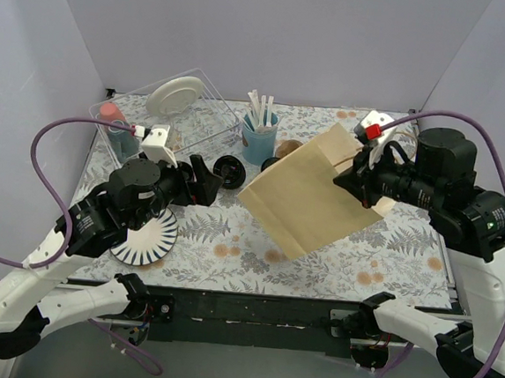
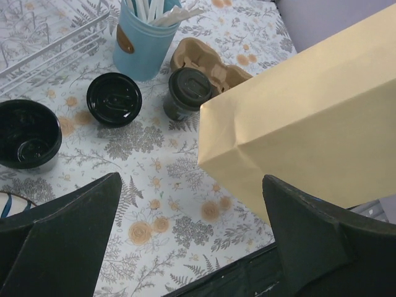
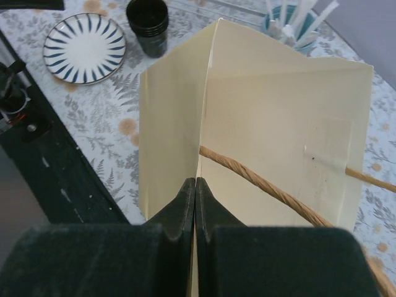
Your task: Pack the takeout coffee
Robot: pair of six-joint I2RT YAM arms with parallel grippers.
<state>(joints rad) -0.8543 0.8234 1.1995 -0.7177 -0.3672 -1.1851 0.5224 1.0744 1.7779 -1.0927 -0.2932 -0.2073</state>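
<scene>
Desk (image 1: pixel 230 240): floral-clothed, cluttered.
Takeout coffee (image 2: pixel 187 93): stood upright beside cardboard carrier (image 2: pixel 195 52), outside paper bag (image 1: pixel 309 194).
Left fingers (image 2: pixel 62 241): spread wide, nothing held.
Right fingers (image 3: pixel 176 216): pinched together on bag's rim; bag held aloft, tilted.
Risk: coffee may be toppled if bag is swung low.

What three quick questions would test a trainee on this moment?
1. True or false: the right gripper is shut on the paper bag.
2. Fill in: the left gripper has its jaws ____.
3. The lidded black cup stands: A) inside the paper bag; B) on the table beside the cardboard carrier; C) in the left gripper.
Key: 1 true; 2 open; 3 B.
</scene>
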